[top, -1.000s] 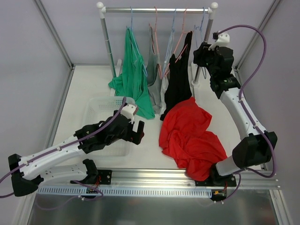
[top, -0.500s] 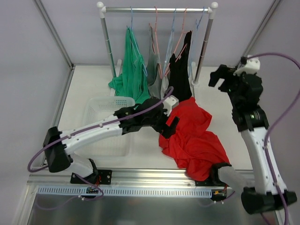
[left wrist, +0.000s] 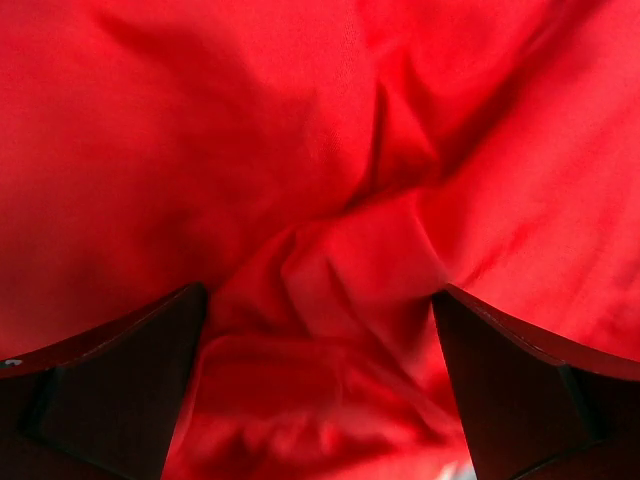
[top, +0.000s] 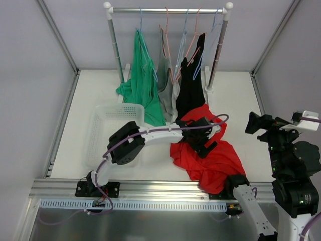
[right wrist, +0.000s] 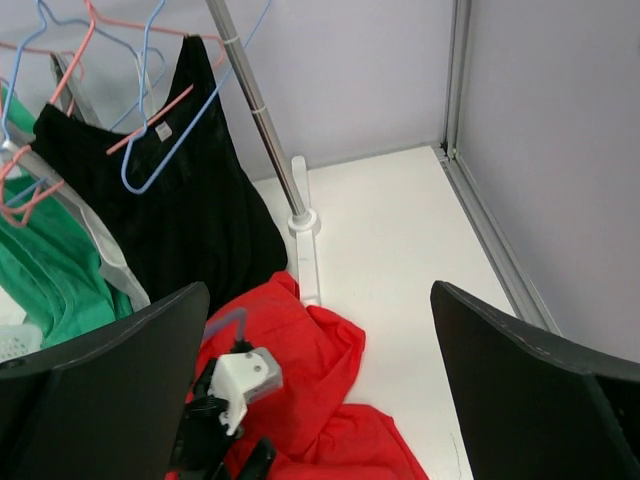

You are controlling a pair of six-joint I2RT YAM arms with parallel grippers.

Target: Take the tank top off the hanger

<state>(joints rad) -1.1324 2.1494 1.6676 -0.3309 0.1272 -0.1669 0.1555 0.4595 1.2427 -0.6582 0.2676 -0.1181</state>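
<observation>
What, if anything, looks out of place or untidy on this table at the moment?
The red fabric garment lies crumpled in a heap on the white table, outside the white plastic basket, while the green top and black tank top hang from the metal rail.

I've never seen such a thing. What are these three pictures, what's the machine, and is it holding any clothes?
A left arm and a right arm are bolted to a table, each ending in a two-finger gripper. The wide picture looks down from above; the other two come from cameras on the wrists. On a rack hang a green top and a black tank top. A red garment lies crumpled on the table near a white basket. The left gripper is open close over the red cloth; the right gripper is open, off to the side. Neither holds anything.
</observation>
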